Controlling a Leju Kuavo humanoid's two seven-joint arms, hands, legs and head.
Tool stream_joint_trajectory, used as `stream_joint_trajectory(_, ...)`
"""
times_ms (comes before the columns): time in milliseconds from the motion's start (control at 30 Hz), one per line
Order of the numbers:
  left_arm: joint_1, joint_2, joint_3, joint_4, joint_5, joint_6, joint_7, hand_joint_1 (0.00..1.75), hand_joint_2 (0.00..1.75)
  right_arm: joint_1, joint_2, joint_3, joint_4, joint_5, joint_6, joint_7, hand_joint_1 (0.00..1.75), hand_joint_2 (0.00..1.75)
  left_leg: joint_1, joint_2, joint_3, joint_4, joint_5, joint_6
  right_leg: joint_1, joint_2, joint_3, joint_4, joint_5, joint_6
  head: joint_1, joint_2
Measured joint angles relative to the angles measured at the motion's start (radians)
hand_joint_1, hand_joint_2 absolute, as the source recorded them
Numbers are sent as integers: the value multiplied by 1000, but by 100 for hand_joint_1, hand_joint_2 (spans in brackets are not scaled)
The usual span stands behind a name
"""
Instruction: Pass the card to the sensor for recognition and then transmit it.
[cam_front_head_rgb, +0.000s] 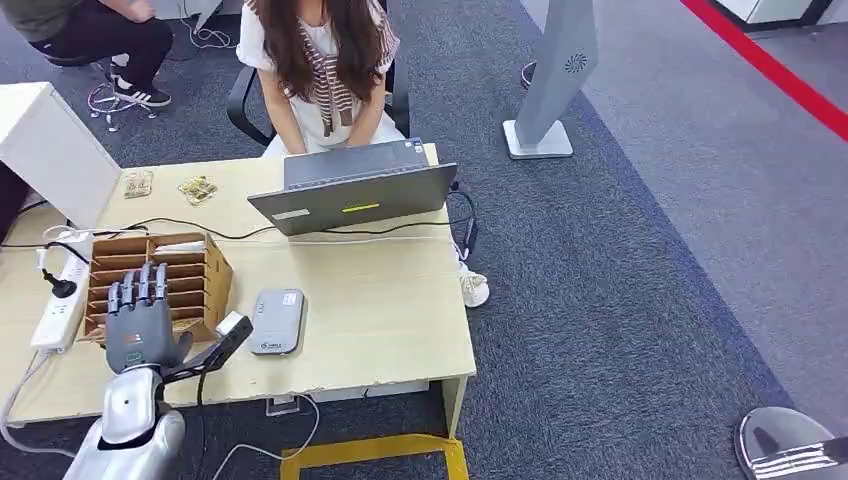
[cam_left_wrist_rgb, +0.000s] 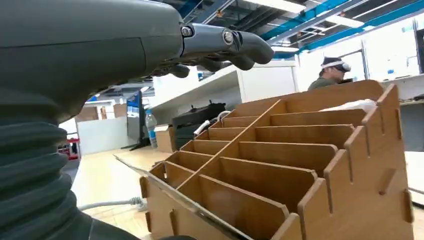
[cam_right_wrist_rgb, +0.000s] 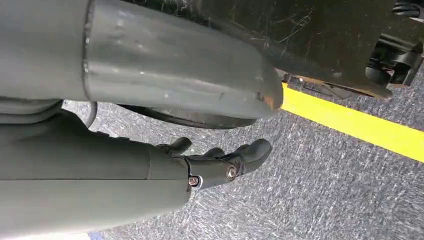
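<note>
The left robot hand (cam_front_head_rgb: 140, 320) hangs over the near edge of the wooden card rack (cam_front_head_rgb: 205, 275), palm down, its fingers (cam_front_head_rgb: 145, 285) stretched out and slightly apart toward 12 o'clock across the slots. In the left wrist view the fingers (cam_left_wrist_rgb: 240, 47) curl a little, well above the rack (cam_left_wrist_rgb: 300, 165). A thin flat sheet (cam_left_wrist_rgb: 170, 190), seen edge-on and possibly a card, runs across the rack's near front below the hand. I cannot tell whether the thumb pinches it or whether it only leans there. White cards (cam_front_head_rgb: 180, 245) sit in the rack's farthest slot, at its 12 o'clock end, and show as a pale strip (cam_left_wrist_rgb: 352, 105) in the wrist view. The grey card reader (cam_front_head_rgb: 277, 320) lies flat on the light wood worktop (cam_front_head_rgb: 380, 310), just beside the rack at its 3 o'clock and apart from the hand. At the reader's 12 o'clock stands an open laptop (cam_front_head_rgb: 355, 195) with a person (cam_front_head_rgb: 320, 70) seated behind it. A white power strip (cam_front_head_rgb: 62, 300) lies at the rack's 9 o'clock. The right robot hand (cam_right_wrist_rgb: 220, 162) hangs down over grey carpet (cam_right_wrist_rgb: 325, 195) near a yellow floor line (cam_right_wrist_rgb: 360, 127), its fingers loosely bent and holding nothing.
</note>
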Motion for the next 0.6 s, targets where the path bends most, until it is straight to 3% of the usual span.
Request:
stream_joint_trajectory(167, -4, -3, 0, 0, 0, -1, 15, 0, 175, 0, 0, -1, 0, 3, 0, 0, 0, 0, 0, 0, 0, 0, 0, 0, 0, 0, 0, 0, 0, 0, 0, 0)
stream_joint_trajectory(200, -4, -4, 0, 0, 0, -1, 15, 175, 175, 0, 0, -1, 0, 3, 0, 0, 0, 0, 0, 0, 0, 0, 0, 0, 0, 0, 0, 0, 0, 0, 0, 0)
stream_joint_trajectory(600, -6, -4, 0, 1, 18, -6, -11, 175, 175, 0, 0, -6, 0, 6, 0, 0, 0, 0, 0, 0, 0, 0, 0, 0, 0, 0, 0, 0, 0, 0, 0, 0)
